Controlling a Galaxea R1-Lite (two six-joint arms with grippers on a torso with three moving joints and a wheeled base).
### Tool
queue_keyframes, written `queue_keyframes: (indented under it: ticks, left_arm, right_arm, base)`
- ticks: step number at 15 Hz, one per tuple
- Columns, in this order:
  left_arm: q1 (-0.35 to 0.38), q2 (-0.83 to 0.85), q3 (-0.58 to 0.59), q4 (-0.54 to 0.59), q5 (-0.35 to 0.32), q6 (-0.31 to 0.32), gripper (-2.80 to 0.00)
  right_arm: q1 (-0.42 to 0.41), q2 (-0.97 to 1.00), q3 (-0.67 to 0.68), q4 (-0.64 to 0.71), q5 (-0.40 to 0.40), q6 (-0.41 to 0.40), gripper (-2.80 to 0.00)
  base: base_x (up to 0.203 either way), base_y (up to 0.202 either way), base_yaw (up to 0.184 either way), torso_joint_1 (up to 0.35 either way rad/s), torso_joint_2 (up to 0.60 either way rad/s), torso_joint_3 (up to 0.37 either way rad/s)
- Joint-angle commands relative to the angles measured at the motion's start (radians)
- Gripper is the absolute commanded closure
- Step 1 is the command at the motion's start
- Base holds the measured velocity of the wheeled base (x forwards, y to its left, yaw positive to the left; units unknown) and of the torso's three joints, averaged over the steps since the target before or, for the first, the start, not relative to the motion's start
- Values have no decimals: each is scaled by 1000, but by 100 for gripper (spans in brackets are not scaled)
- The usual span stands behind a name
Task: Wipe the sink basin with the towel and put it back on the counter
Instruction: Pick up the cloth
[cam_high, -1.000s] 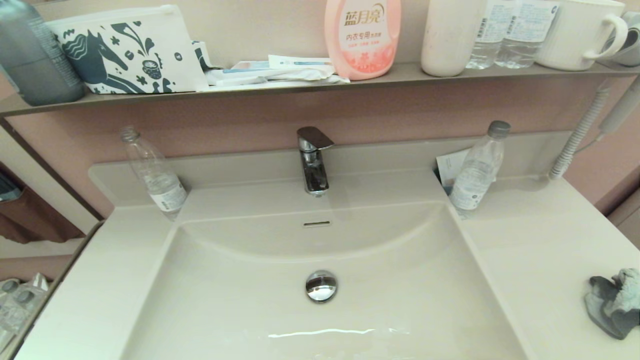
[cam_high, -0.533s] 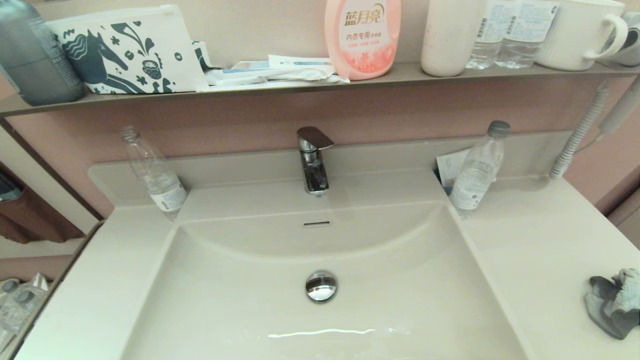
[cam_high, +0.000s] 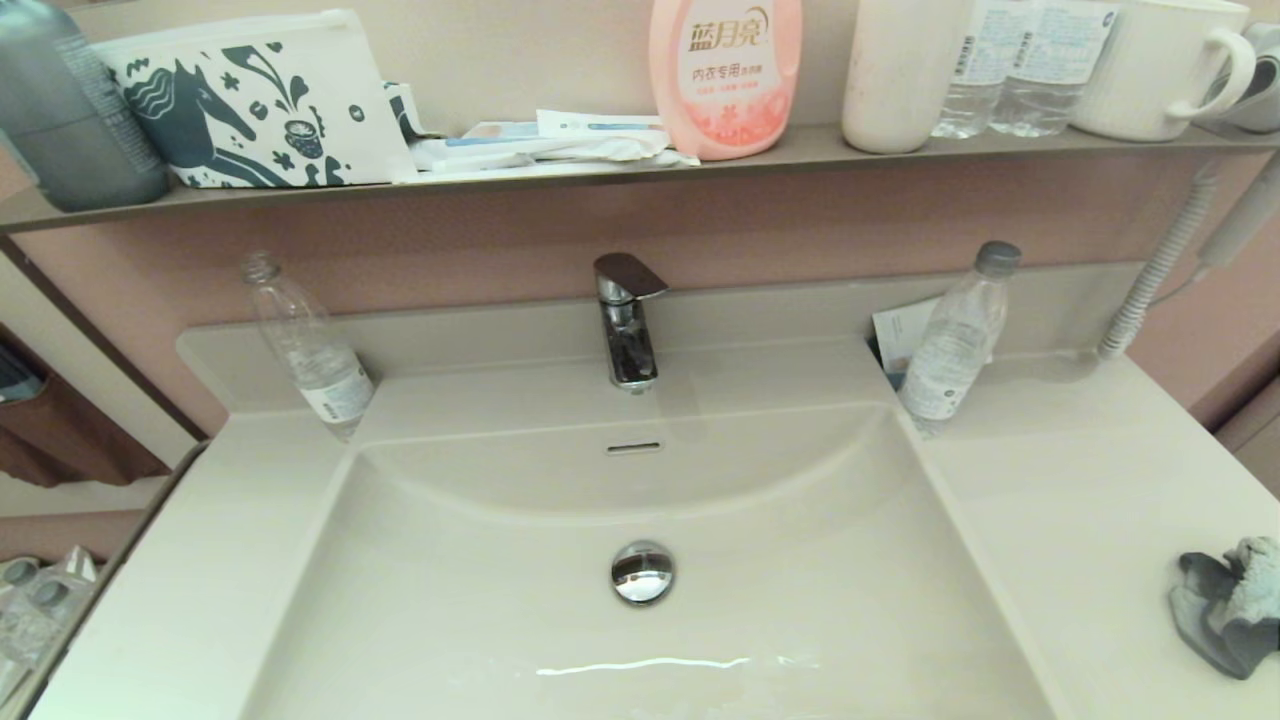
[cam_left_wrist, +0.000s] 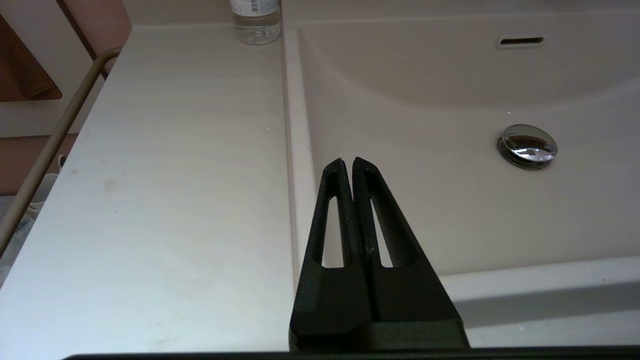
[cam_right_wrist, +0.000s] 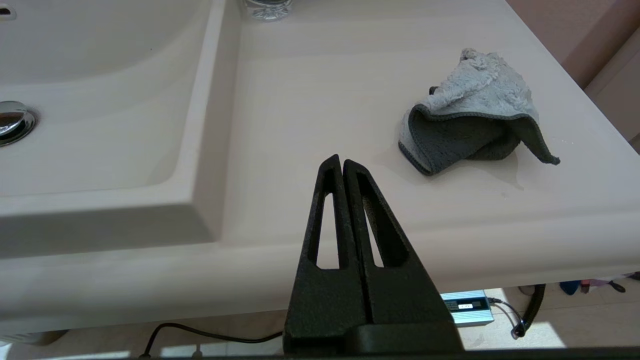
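Note:
The cream sink basin (cam_high: 480, 610) fills the middle of the head view, with its chrome drain plug (cam_high: 642, 571) and slot overflow (cam_high: 634, 447). The dark grey towel (cam_high: 1227, 603) (cam_right_wrist: 470, 117) lies bunched on the counter (cam_high: 1080, 500) at the right edge, pale fluffy side up. Neither gripper shows in the head view. My right gripper (cam_right_wrist: 341, 161) is shut and empty, hanging over the counter's front edge, short of the towel and to its left. My left gripper (cam_left_wrist: 348, 162) is shut and empty near the basin's left rim.
A chrome faucet (cam_high: 626, 318) stands behind the basin. Clear bottles stand on the counter at back left (cam_high: 308, 345) and back right (cam_high: 952, 340). The brown wall shelf (cam_high: 600, 170) above carries a horse pouch (cam_high: 255, 100), pink detergent bottle (cam_high: 725, 75) and cups. A coiled cord (cam_high: 1150, 280) hangs at right.

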Motion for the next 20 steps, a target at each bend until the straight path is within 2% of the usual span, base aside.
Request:
queue_keyframes:
  ticks: [1, 4, 9, 12, 16, 20]
  left_arm:
    - [1, 2, 0, 0, 0, -1, 0]
    - [1, 2, 0, 0, 0, -1, 0]
    - [1, 2, 0, 0, 0, -1, 0]
    - [1, 2, 0, 0, 0, -1, 0]
    - [1, 2, 0, 0, 0, -1, 0]
    - [1, 2, 0, 0, 0, -1, 0]
  right_arm:
    - [0, 2, 0, 0, 0, 0, 0]
    - [0, 1, -13, 7, 0, -9, 0]
    - [0, 47, -127, 85, 0, -8, 0]
    - [0, 206, -187, 96, -2, -13, 0]
    - [0, 497, -339, 95, -56, -16, 0]
    - [-2, 758, -475, 95, -167, -16, 0]
  base:
    - [0, 0, 0, 0, 0, 0]
    - [0, 0, 0, 0, 0, 0]
    - [0, 0, 0, 0, 0, 0]
    - [0, 0, 0, 0, 0, 0]
    - [0, 0, 0, 0, 0, 0]
    - [0, 0, 0, 0, 0, 0]
